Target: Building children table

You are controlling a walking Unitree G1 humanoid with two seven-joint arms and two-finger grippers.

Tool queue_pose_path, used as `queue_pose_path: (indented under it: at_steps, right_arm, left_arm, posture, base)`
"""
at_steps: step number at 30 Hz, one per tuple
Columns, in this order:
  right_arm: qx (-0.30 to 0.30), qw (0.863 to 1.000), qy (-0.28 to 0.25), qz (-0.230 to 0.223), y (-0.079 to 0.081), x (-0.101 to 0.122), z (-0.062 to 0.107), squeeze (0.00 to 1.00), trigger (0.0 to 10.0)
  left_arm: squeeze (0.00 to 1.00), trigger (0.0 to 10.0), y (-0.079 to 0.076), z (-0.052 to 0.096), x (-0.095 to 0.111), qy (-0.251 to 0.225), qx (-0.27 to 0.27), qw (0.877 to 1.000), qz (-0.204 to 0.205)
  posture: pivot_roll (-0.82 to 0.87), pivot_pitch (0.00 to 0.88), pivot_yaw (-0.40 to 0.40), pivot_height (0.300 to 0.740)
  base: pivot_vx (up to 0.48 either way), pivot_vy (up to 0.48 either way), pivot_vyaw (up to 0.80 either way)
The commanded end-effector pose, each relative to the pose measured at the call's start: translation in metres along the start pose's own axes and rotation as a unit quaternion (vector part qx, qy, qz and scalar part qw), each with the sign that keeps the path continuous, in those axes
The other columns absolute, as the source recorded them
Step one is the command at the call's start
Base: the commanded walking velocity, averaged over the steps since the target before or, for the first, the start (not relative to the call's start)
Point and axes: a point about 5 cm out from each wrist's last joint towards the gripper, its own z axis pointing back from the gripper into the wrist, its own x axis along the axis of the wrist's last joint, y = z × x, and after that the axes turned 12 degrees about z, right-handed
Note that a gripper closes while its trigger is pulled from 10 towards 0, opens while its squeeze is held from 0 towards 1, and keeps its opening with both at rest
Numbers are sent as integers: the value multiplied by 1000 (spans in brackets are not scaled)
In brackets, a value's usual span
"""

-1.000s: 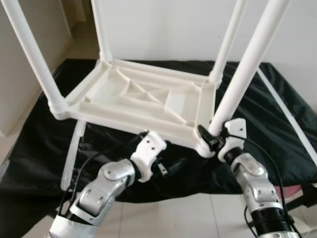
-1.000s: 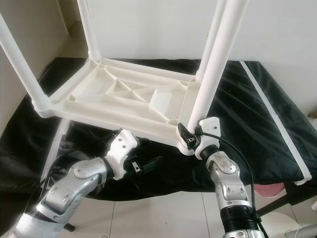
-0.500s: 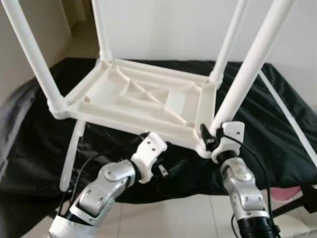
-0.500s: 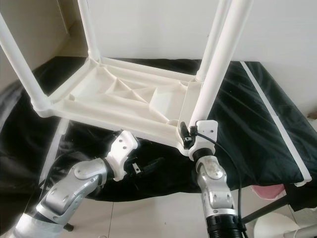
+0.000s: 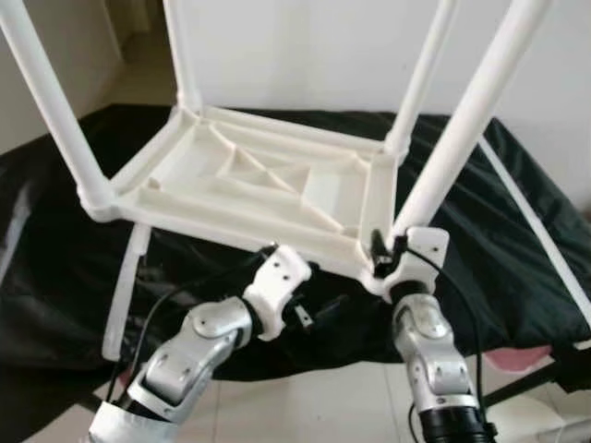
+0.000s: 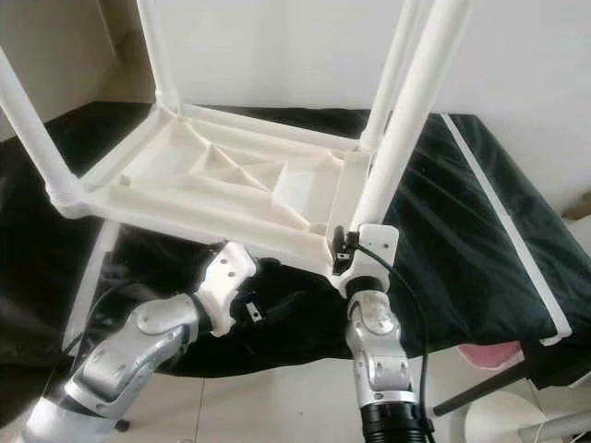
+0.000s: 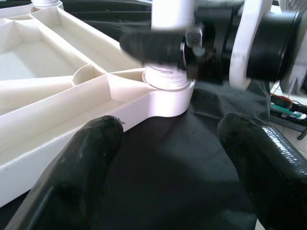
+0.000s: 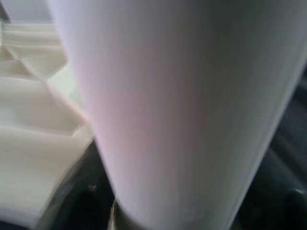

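Observation:
A white plastic children's table [image 5: 249,180] lies upside down on a black cloth, its legs pointing up. My right gripper [image 5: 388,257] is shut on the near right leg [image 5: 462,129] just above its socket at the table's corner. That leg [image 8: 182,105] is blurred and very close in the right wrist view. My left gripper [image 7: 172,143] is open and holds nothing, low over the cloth just under the table's near edge. Its fingers [image 7: 91,148] point at that same corner socket [image 7: 168,91].
The black cloth [image 5: 517,249] covers a low surface and hangs over its front edge above pale floor tiles. A thin white strip [image 5: 531,221] lies along the cloth's right side and another [image 5: 125,286] at the left. A pink object [image 5: 526,358] sits at the lower right.
My right forearm has swung left and now stands more upright beneath the leg, still gripping it. The whole view has shifted a little. The left arm has stayed put.

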Motion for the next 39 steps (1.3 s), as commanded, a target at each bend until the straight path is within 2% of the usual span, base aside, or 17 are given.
queue_pose_path:
  at_steps: [1, 5, 6, 8, 9, 31, 39]
  right_arm:
    - [16, 999, 29, -12, 6, -11, 3, 1000, 10000]
    - [15, 1000, 26, -5, 4, -9, 1, 1000, 10000]
    - [15, 1000, 25, -2, 2, -8, 0, 902, 10000]
    - [15, 1000, 25, 0, 1, -8, 0, 902, 10000]
    - [16, 1000, 24, 2, 1, -8, -1, 0, 10000]
    - [67, 997, -22, 18, -10, 5, -5, 0, 10000]
    - [125, 990, -54, 29, -12, 14, -7, 0, 10000]
  left_arm:
    - [0, 10000, -7, 0, -4, 18, -46, 999, 3]
    - [0, 10000, -5, 1, -2, 16, -42, 999, 2]
    - [0, 10000, -5, 1, -2, 16, -40, 999, 2]
    - [0, 10000, -5, 1, -2, 16, -40, 999, 3]
    - [0, 10000, -6, 2, -3, 16, -40, 999, 3]
    - [0, 10000, -6, 2, -2, 18, -41, 999, 3]
    - [0, 10000, -4, 2, -1, 19, -42, 999, 2]
  posture:
    - [56, 74, -51, 740]
    - [56, 75, -51, 740]
    - [57, 73, -52, 740]
    - [56, 74, -53, 740]
    - [56, 73, -55, 740]
    - [39, 74, -35, 740]
    - [42, 69, -34, 740]
  base:
    - [0, 0, 0]
    - [0, 0, 0]
    - [0, 0, 0]
    - [0, 0, 0]
    - [0, 0, 0]
    - [0, 0, 0]
    - [0, 0, 0]
